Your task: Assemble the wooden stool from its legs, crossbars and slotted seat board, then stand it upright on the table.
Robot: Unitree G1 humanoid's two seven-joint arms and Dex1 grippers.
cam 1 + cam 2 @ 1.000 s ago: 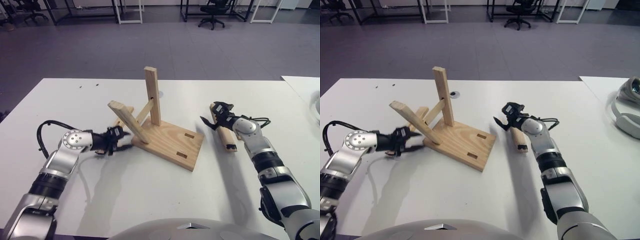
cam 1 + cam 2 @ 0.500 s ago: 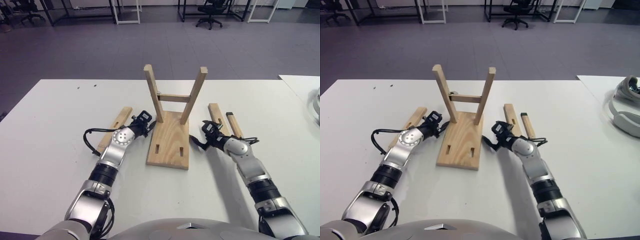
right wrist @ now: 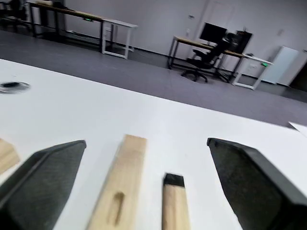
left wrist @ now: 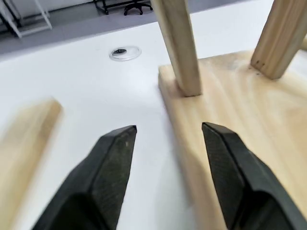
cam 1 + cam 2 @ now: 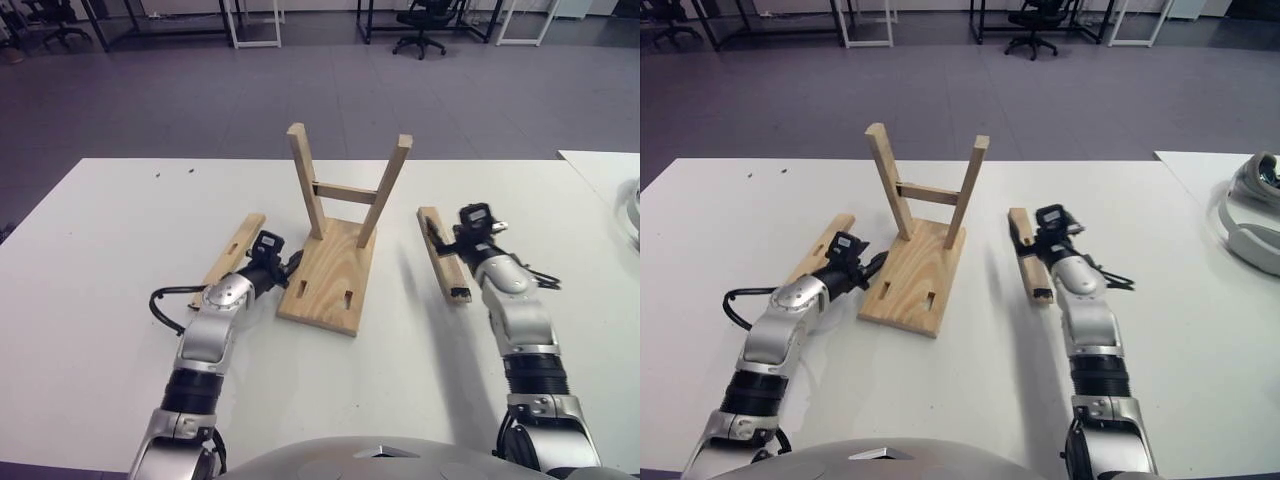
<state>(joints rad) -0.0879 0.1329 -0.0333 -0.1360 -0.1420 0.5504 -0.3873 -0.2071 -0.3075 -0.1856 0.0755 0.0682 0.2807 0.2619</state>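
Seat board: The seat board (image 5: pixel 325 283) is lying flat near the middle of the desk (image 5: pixel 120 220). Its two slots nearer the front edge are sitting empty.
Standing legs: Two standing legs (image 5: pixel 305 180) are poking up from the far end of the board. They are leaning apart a little.
Crossbar: A crossbar (image 5: pixel 345 192) is joining the two legs partway up.
Left loose leg: The left loose leg (image 5: pixel 232 253) is lying flat on the desk, just beside the board's left edge.
Right loose leg: The right loose leg (image 5: pixel 436 250) is lying flat on the right side of the desk, apart from the board.
Black-tipped stick: A black-tipped stick (image 3: pixel 173 211) is lying right next to that leg.
Left pincer: The left pincer (image 4: pixel 168 128) is sitting low at the board's left edge. Its fingers are spread wide and holding nothing.
Right pincer: The right pincer (image 3: pixel 146 143) is hanging over the right loose leg. It is gaping wide with nothing in it.
Job so far: About half looks done. Two legs are still waiting to go in.
What could go wrong: The left pincer may bump the board's edge, so the board slides and the standing legs wobble. The right pincer may close on both sticks at once, because they are lying so close together. A leg gripped crooked may jam in its slot.
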